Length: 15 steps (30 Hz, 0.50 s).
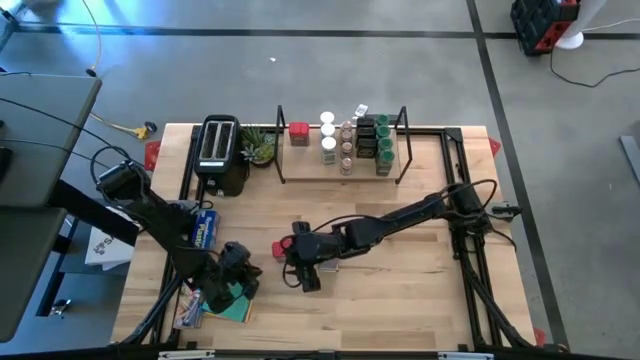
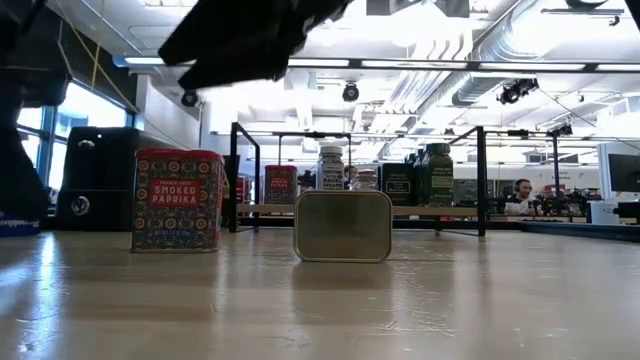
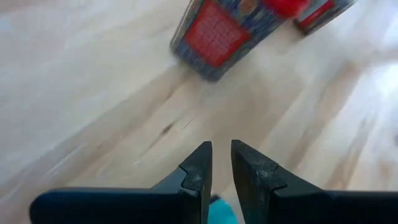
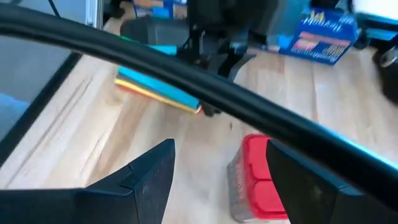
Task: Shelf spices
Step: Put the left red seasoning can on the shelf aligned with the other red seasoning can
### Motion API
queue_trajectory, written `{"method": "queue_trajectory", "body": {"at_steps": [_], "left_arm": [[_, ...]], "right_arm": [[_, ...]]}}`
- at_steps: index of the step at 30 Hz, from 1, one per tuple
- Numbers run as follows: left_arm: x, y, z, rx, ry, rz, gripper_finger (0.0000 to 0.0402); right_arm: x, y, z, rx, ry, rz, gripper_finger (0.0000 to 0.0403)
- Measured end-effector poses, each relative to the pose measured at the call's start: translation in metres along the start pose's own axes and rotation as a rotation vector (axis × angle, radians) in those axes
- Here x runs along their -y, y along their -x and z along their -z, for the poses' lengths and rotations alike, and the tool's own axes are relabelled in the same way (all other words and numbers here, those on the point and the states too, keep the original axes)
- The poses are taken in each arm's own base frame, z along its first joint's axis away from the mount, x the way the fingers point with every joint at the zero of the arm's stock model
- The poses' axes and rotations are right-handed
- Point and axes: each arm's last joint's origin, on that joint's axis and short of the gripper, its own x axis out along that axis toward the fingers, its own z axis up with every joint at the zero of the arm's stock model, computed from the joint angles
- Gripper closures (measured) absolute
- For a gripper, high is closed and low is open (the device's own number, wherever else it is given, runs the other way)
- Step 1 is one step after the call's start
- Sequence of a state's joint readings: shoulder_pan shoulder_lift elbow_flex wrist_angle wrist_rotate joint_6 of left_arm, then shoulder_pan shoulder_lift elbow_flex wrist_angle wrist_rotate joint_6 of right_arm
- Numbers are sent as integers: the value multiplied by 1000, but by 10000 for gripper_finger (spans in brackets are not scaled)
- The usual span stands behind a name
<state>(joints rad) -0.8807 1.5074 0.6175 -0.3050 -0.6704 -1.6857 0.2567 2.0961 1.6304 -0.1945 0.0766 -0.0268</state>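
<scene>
High view: light wood table [image 1: 400, 300], grey floor around. Shelf [image 1: 340, 160] at back edge holds about ten jars; toaster [image 1: 220, 152] left.
Low view: two tins on table, paprika tin [image 2: 178, 200] upright, gold tin [image 2: 343, 226]; office room behind.
Left wrist view: left gripper [image 3: 221, 163] fingers nearly together, something teal between them.
Right wrist view: right gripper [image 4: 217, 165] fingers spread, red-lidded tin [image 4: 258, 180] between them.

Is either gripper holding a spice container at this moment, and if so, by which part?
No spice container is held. The right gripper is open, its fingers apart beside a red-lidded tin without gripping it. The left gripper, nearly shut, has something teal between its fingers above the table.
</scene>
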Motion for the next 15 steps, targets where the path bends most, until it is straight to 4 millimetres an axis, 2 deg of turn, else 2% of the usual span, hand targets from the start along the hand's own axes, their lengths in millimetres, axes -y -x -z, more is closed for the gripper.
{"method": "queue_trajectory", "body": {"at_steps": [3,9,15], "left_arm": [[2,1,1,38,-29,22,344],[2,2,-1,90,-40,29,344],[2,2,-1,96,-51,29,344]], "right_arm": [[15,-1,1,-7,2,-12,155],[42,-25,24,-88,25,13,155],[47,-40,36,-97,15,-47,155]]}}
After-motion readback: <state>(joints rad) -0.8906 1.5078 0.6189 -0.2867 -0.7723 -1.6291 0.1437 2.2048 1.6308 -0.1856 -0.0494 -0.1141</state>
